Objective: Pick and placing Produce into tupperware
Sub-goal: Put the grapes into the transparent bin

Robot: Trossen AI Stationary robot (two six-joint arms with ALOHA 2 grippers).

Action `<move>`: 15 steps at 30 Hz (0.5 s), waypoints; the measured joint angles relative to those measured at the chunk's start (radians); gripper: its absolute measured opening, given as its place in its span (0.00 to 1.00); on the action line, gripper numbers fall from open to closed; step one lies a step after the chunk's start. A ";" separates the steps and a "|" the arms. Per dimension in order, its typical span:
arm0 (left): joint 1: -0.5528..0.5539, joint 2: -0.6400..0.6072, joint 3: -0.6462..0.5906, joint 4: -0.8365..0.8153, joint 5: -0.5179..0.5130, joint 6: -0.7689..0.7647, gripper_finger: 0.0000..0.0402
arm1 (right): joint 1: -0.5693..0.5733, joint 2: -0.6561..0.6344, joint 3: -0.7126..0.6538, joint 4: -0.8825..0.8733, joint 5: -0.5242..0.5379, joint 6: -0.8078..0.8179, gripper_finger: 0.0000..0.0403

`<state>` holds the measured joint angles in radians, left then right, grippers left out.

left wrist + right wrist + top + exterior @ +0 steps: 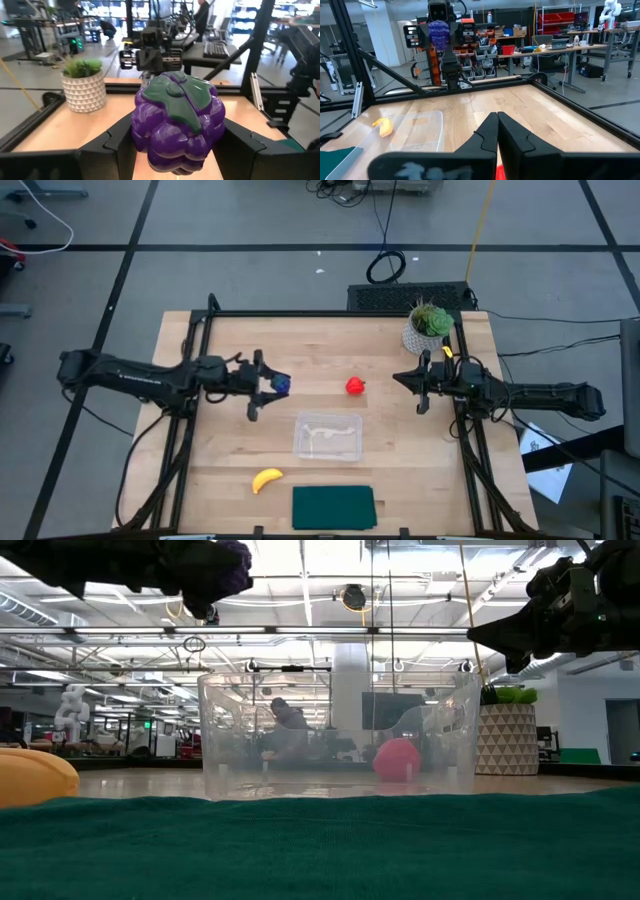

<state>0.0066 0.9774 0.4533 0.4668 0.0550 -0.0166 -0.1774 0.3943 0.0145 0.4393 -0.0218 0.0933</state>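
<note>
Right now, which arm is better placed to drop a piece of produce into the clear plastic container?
Left. The left gripper already holds the purple grape cluster raised above the table, close to the clear rectangular plastic container. The right gripper is shut and empty.

1. The purple grape cluster (pixel 177 125), pinched between the left gripper's (pixel 262 386) matt dark fingers (pixel 112 145), is glossy moulded plastic with a duller green leaf.
2. The tupperware (pixel 327 436), below and beside that gripper, is clear, smooth plastic.
3. The table (pixel 400 470) is pale, lightly sheened wood.
4. The green rectangle (pixel 333 507) looks like matt woven cloth.
</note>
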 joint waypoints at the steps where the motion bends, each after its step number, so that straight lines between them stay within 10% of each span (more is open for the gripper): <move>1: 0.003 0.015 0.008 -0.001 0.006 0.001 0.52 | 0.000 0.000 0.000 0.000 0.000 0.000 0.00; 15: 0.018 0.143 0.097 0.009 0.077 0.007 0.52 | 0.000 0.000 0.000 0.002 0.000 0.000 0.00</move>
<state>0.0246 1.1203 0.5502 0.4756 0.1320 -0.0094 -0.1773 0.3943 0.0147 0.4412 -0.0217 0.0933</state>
